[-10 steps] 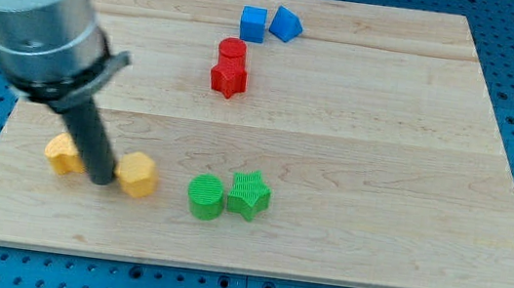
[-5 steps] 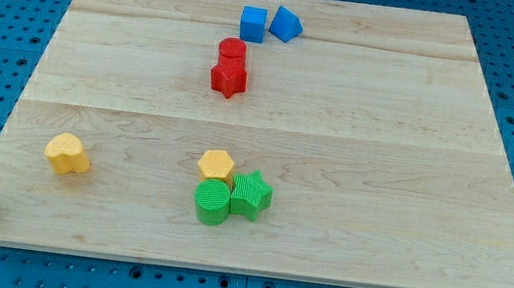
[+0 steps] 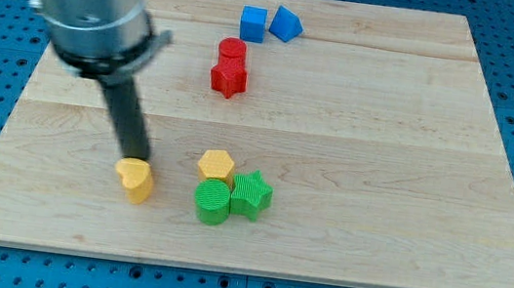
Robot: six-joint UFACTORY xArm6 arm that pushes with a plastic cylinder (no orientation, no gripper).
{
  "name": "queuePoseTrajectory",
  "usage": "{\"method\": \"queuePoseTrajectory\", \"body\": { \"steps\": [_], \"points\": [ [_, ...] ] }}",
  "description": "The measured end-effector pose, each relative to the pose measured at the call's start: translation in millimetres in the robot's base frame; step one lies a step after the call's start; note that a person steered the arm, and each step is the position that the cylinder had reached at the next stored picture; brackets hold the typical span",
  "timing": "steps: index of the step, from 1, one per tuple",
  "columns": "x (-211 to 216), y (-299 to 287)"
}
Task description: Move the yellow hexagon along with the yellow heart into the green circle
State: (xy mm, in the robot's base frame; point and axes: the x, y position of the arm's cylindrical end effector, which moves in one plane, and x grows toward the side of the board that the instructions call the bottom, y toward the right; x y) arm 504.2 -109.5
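The yellow hexagon [image 3: 217, 165] rests against the top of the green circle [image 3: 213, 202]. The yellow heart [image 3: 136, 179] lies to the left of the green circle, with a gap between them. My tip [image 3: 134, 156] touches the heart's upper edge, just above it. The rod rises from there toward the view's top left.
A green star [image 3: 252, 194] touches the green circle's right side. A red cylinder [image 3: 233, 51] and a red star [image 3: 229, 78] sit together above the middle. A blue cube [image 3: 252, 21] and a blue block [image 3: 285, 24] sit near the view's top edge.
The yellow hexagon went right to the green circle. The yellow heart slid right, closer to the green circle. My tip went off to the board's lower left and came back to the heart.
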Motion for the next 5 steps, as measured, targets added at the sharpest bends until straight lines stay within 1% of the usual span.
{"method": "queuePoseTrajectory", "body": {
  "steps": [1, 2, 3, 4, 5],
  "points": [
    [0.0, -61.1],
    [13.4, -138.4],
    [37.4, -85.7],
    [19.0, -18.8],
    [15.5, -13.4]
  ]
}}
